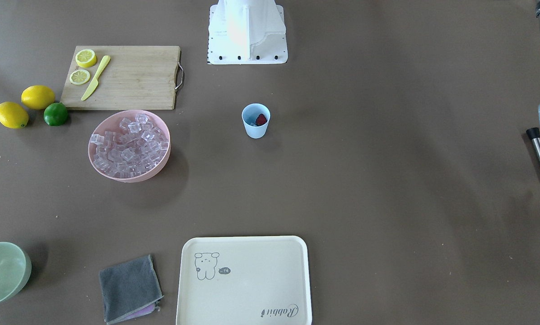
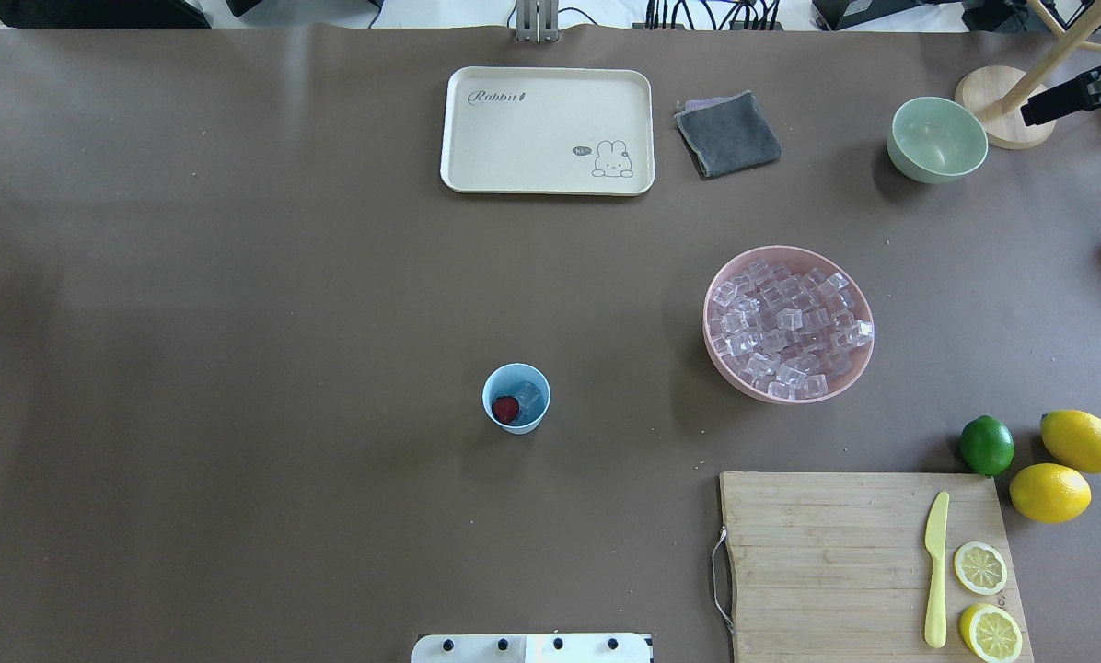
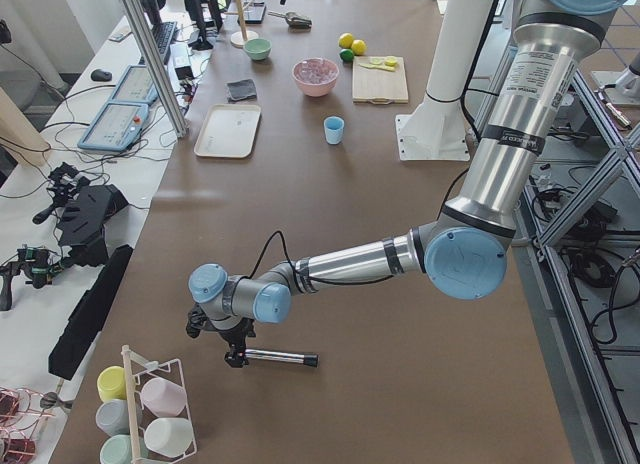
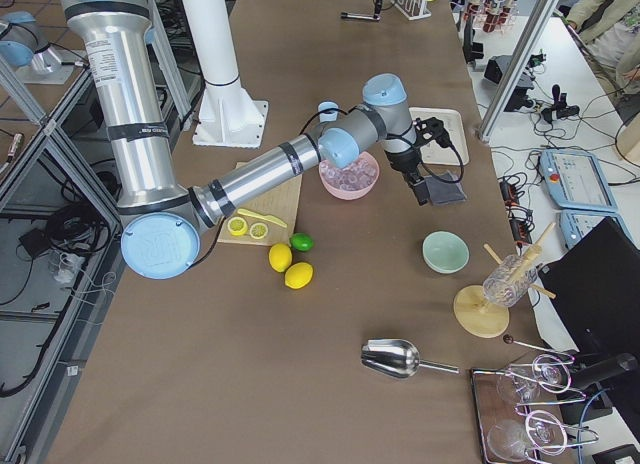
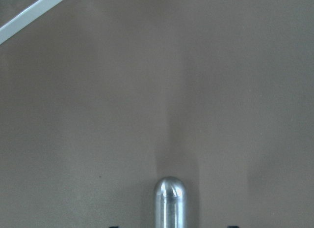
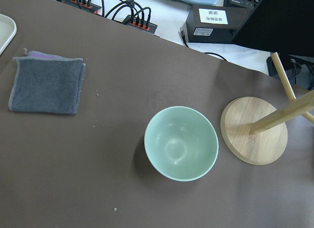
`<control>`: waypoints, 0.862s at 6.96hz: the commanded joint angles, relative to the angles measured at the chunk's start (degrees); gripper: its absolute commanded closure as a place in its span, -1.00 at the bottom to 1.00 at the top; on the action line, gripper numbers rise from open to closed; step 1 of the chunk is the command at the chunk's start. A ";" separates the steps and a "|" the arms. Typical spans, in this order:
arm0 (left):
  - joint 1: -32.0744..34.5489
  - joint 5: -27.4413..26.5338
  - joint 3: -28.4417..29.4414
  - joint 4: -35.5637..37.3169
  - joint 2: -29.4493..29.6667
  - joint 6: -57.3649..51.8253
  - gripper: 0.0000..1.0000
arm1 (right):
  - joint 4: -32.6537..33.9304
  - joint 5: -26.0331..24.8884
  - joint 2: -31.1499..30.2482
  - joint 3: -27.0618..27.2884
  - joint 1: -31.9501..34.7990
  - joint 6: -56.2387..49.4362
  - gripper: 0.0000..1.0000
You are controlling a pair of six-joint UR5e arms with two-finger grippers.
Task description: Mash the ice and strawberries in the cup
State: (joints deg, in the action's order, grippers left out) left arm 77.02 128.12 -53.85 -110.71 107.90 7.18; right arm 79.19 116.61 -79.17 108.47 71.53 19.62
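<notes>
Metal rod at left claw, jaws spread; cup well apart.

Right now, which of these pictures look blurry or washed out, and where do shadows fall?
Left wrist view: the metal rod is soft, too near the lens. Front-facing view: the robot's white base is washed out, and the pink bowl throws a soft shadow toward the view's right. Right wrist view: sharp, with a mild sheen inside the green bowl.
</notes>
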 commanded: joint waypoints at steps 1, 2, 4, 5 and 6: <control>-0.90 -0.06 0.58 -0.03 0.29 -0.06 -0.27 | 0.00 -0.50 0.25 -0.18 -0.51 -0.02 -0.99; -1.08 -0.07 0.67 -0.03 0.29 -0.06 -0.27 | 0.00 -0.51 0.33 -0.18 -0.52 -0.02 -0.99; -1.34 -0.15 1.02 -0.03 0.29 -0.06 -0.28 | 0.00 -0.51 0.42 -0.18 -0.52 -0.02 -0.99; -1.34 -0.24 1.63 -0.12 0.29 -0.14 -0.28 | 0.00 -0.51 0.51 -0.01 -0.52 -0.02 -0.99; -1.43 -0.24 1.81 -0.12 0.20 -0.14 -0.27 | 0.00 -0.51 0.42 0.16 -0.52 -0.02 -0.99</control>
State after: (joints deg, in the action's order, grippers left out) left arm 75.67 127.92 -52.37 -110.80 108.18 7.06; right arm 79.19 116.11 -78.73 108.44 71.02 19.60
